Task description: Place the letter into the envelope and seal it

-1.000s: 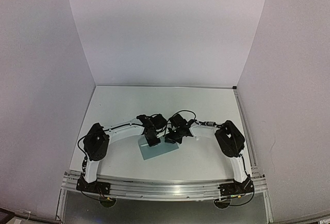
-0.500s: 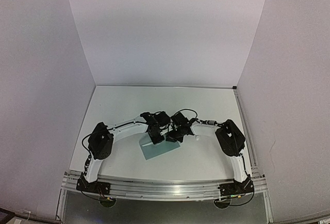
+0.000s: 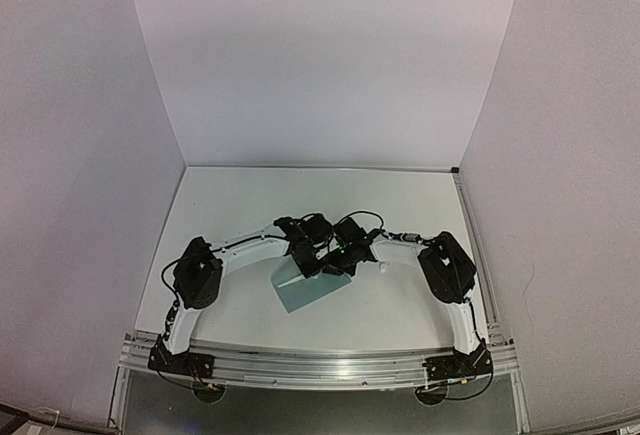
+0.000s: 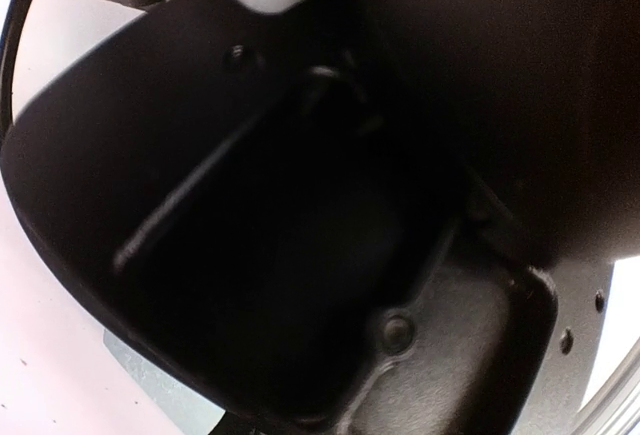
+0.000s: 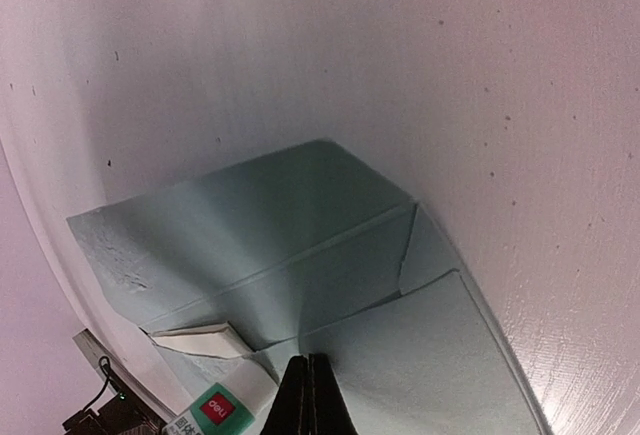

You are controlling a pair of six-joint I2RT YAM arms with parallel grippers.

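White walls (image 3: 320, 65) stand behind and to both sides of the envelope (image 3: 312, 295). It lies flat on the white surface (image 3: 240, 205), nearer the metal rail (image 3: 320, 367) along the front edge than the back wall, its long side skewed to that rail. The left arm (image 3: 240, 250) bends in from the envelope's left and the right arm (image 3: 410, 245) from its right, and their black wrists crowd together over its far edge. The left wrist view is almost wholly blocked by a black housing (image 4: 330, 215) right in front of the lens, with only a sliver of the teal envelope (image 4: 150, 380) showing below it. Whether the left jaws are apart or together cannot be told from any view. The right jaws are pressed fully together, fingertips (image 5: 298, 400) pointing down at the envelope (image 5: 300, 225), close to the edge of a folded panel (contact itself is hard to judge). The teal paper shows overlapping folds whose creases meet toward its right side. At the envelope's lower left edge a small cream corner peeks out from under a fold, seemingly the letter (image 5: 195, 340), the rest of it hidden. Just beside that corner sits a green-and-white label (image 5: 213, 410) with a red mark.
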